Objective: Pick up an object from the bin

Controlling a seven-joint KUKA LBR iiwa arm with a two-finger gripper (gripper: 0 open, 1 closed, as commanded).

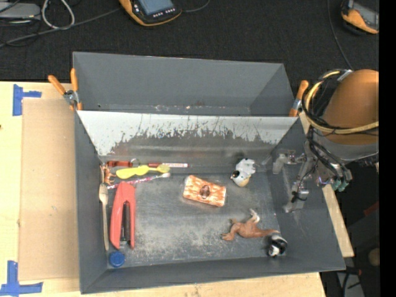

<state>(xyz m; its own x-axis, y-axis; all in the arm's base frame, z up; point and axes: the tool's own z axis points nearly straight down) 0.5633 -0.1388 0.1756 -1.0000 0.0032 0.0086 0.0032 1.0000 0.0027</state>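
My gripper [299, 189] hangs low over the bin's right sloping wall, with nothing seen between its fingers. Nearest to it on the left lies a small white and black toy figure [244, 172]. Lower down, on the bin floor, a brown toy animal [247, 229] lies on its side. A small black and white round thing [276, 246] rests in the front right corner, below the gripper. An orange patterned block [204, 191] lies flat in the middle of the floor.
Along the left wall lie a red-handled tool [122, 216], a yellow piece [142, 172] with thin sticks beside it, and a blue cap [116, 259]. The arm with its orange cover stands outside the right rim.
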